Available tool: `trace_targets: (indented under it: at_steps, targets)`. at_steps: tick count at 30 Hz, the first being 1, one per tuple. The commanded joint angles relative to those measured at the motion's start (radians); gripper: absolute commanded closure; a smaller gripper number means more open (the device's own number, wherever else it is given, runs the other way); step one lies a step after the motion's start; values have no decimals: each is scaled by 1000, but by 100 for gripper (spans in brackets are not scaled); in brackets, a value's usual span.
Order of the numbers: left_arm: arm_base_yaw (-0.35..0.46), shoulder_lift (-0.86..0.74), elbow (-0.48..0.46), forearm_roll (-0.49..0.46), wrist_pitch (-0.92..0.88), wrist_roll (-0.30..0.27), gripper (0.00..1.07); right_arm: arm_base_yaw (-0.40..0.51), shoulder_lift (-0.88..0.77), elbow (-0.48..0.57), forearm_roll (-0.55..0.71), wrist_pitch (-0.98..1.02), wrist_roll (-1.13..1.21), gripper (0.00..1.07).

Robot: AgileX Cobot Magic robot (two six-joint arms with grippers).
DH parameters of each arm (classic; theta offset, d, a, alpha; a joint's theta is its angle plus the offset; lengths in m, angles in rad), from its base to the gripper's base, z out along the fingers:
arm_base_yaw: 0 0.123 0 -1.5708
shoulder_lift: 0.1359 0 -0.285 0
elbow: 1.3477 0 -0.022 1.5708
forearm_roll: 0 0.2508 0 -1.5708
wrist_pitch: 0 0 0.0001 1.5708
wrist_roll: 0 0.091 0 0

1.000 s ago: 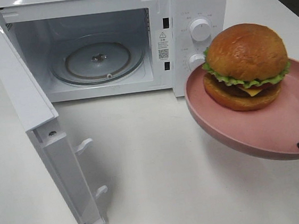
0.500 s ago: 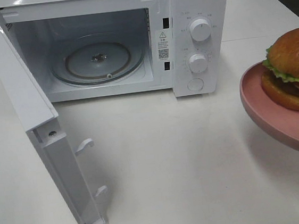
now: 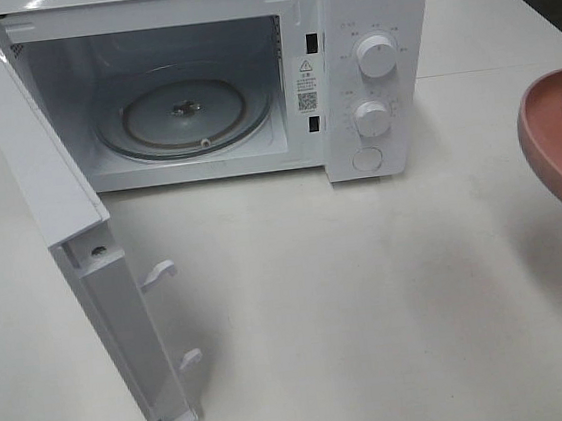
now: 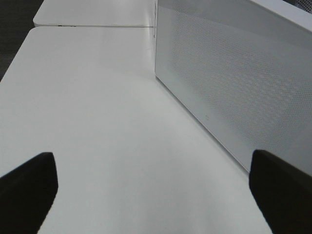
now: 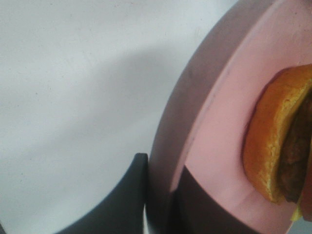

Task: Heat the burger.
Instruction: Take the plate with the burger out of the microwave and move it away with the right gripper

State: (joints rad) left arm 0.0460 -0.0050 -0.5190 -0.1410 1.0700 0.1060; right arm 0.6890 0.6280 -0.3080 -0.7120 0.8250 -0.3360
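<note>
Barely visible at the right edge of the high view: burger (image 5: 273, 146) riding loose on pink plate (image 3: 556, 146), likely soft and prone to sliding if tilted, so best carried by the plate rim. Right pincer (image 5: 161, 195) clamped on that rim, held above the counter (image 3: 371, 302). Left pincer (image 4: 151, 180) spread wide, empty, beside the microwave (image 3: 247, 73).

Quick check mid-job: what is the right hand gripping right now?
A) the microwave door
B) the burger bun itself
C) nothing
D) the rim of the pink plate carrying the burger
D: in the right wrist view the right hand is clamped on the rim of the pink plate, with the burger sitting on it.
</note>
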Motion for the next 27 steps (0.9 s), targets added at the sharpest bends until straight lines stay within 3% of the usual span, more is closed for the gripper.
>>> trace_targets:
  at_steps: [1,13,27]
  targets:
    - [3,-17,2,2,-1,-3,6,-1,43,-8,-97,19,147,107]
    - [3,-17,2,2,-1,-3,6,-1,190,-29,-142,43,503,106]
    - [3,-17,2,2,-1,-3,6,-1,534,-153,-188,137,937,106]
